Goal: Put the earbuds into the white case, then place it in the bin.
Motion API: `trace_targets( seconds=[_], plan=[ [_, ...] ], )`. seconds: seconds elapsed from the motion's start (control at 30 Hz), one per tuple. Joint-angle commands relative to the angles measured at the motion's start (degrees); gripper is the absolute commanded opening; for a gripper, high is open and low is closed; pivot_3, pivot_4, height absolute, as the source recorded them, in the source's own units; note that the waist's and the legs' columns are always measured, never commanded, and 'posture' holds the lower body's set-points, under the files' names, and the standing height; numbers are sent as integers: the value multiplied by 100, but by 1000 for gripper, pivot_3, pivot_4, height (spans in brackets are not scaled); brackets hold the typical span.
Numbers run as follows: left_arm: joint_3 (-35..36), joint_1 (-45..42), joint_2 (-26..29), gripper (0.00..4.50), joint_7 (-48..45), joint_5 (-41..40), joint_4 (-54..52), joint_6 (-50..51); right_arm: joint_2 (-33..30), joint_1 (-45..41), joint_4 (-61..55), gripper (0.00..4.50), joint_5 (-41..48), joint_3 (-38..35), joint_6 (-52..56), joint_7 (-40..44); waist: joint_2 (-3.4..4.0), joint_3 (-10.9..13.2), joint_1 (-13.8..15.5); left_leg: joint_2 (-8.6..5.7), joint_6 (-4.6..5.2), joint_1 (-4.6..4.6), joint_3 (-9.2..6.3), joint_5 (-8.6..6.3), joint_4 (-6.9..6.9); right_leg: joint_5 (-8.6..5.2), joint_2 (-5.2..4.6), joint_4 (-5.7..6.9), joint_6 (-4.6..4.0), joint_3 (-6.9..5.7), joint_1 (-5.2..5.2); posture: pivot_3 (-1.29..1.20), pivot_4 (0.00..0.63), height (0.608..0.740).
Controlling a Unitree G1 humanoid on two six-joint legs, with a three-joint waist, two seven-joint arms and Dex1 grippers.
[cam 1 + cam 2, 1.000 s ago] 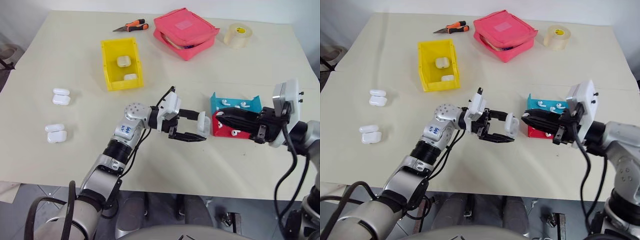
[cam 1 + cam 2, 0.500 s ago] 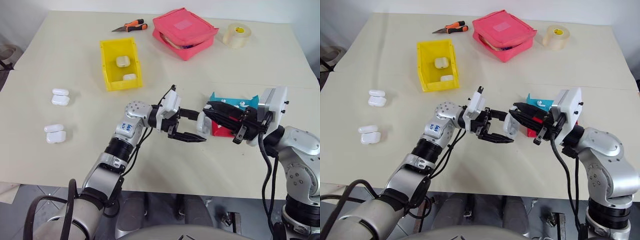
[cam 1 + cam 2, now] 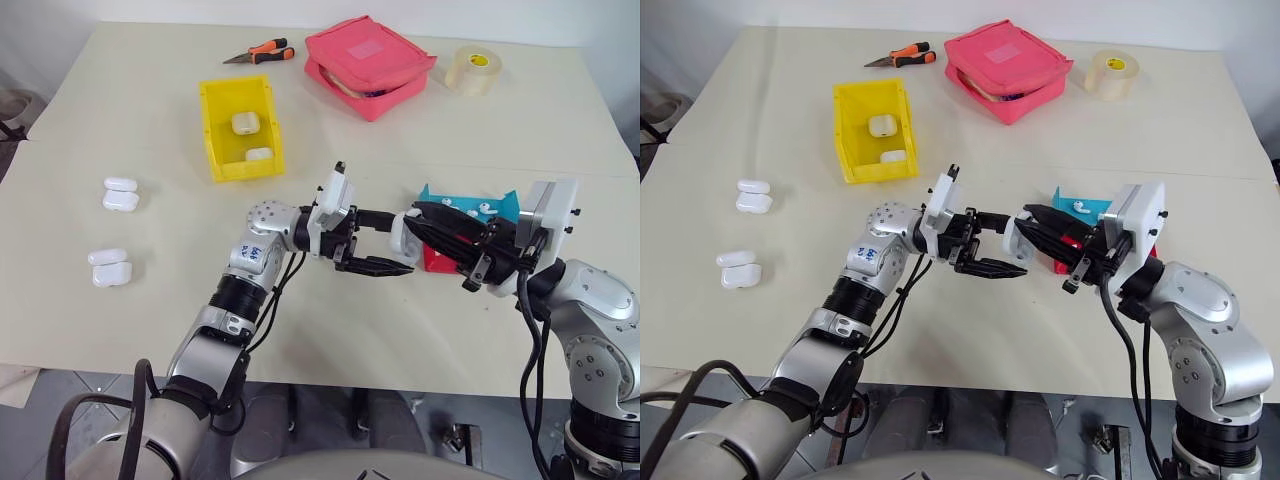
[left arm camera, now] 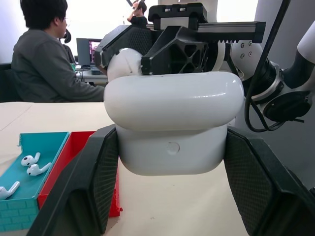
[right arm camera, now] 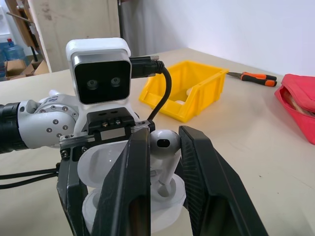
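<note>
The right gripper point(image 5: 165, 162) is clamped on one of the earbuds point(image 5: 164, 143), stem pointing down toward the open cavity of the white case point(image 5: 133, 196), an orientation that suits seating the bud in its socket. The left gripper point(image 4: 170, 162) is closed on the body of that case, holding it above the table point(image 3: 150, 130) with the lid hinged back, so the opening faces the incoming bud. Both grippers meet in mid-air just in front of the red tray point(image 3: 436, 261) and the blue tray point(image 3: 505, 205), which holds further earbuds. The bin point(image 3: 213, 135) stands well apart, toward the far left, already holding two cases. Two more open cases lie on the table at the left.
</note>
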Motion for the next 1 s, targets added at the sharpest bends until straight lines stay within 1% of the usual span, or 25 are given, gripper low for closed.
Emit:
trace_targets(
  seconds=[0.03, 0.33, 0.57, 0.83, 1.0],
  plan=[
    [78, -72, -163, 2798, -32, -159, -103, -124, -4, 77, -225, 497, 107, 183, -187, -27, 0, 0, 4, 0, 0, 0, 0, 0, 0, 0, 0, 0, 0, 0, 0, 0, 150, 740],
    [198, -74, -206, 2798, -180, -257, -127, -61, -183, 312, 5, 497, -72, 220, -512, 19, 0, 0, 2, -2, 0, 0, 1, 0, 0, 0, 1, 0, 0, 0, 0, 0, 150, 740],
    [292, -79, -218, 2798, -269, -346, -159, -28, -576, 483, 194, 497, -305, 394, -741, 260, 0, 0, 4, -2, 1, 0, 1, 0, 0, 0, 1, -1, 0, 0, 0, 0, 150, 740],
    [372, -147, -186, 2798, -318, -339, -27, -115, -970, 317, 388, 497, -108, 381, -497, 293, 0, 0, 6, 1, 1, 0, 0, 0, 0, 0, 0, -1, 0, 0, 0, 0, 150, 740],
    [388, -182, -196, 2798, -338, -308, 58, -313, -1279, 354, 508, 497, 68, 340, -240, 421, 0, 0, 6, 1, 2, 0, 0, 0, 0, 0, -1, -1, 0, 0, 0, 0, 150, 740]
  ],
)
